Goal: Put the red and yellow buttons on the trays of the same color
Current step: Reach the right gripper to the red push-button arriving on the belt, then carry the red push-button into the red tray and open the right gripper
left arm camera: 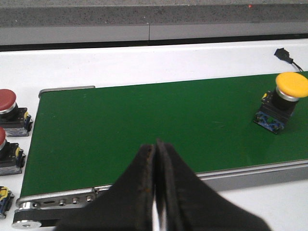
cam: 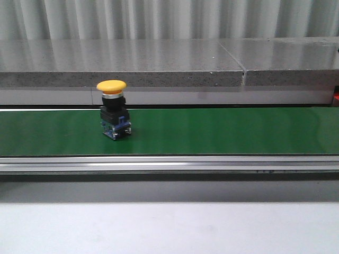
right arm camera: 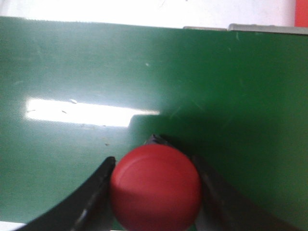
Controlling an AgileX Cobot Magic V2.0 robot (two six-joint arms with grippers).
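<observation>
The right gripper (right arm camera: 154, 192) has its two black fingers (right arm camera: 91, 192) pressed on both sides of a round red push button cap (right arm camera: 155, 186), so it is pinching that red button. The red cap fills the space between the fingers and hides the rest of the button, so I cannot see its body. Under it lies the flat green conveyor belt (right arm camera: 96, 62), and a small bit of red (right arm camera: 301, 12) shows past the belt's far edge, but it is cut off and I cannot tell if it is a tray. The left gripper (left arm camera: 155, 192) has its black fingers squeezed together with nothing between them. It hangs near the close edge of the belt. Ahead of it, well apart and off toward the arm's right, the yellow push button with a mushroom cap, black collar and blue block base (left arm camera: 281, 103) stands upright on the belt, cap on top. In the front view it sits on the left part of the belt, so I think the left arm is the nearer one to take it, and it would need to spread its fingers first. Beside the end of the belt, on the white table (left arm camera: 144, 62), two more red-capped buttons (left arm camera: 9, 113) stand, partly cut off. No trays can be seen for sure in any view.
</observation>
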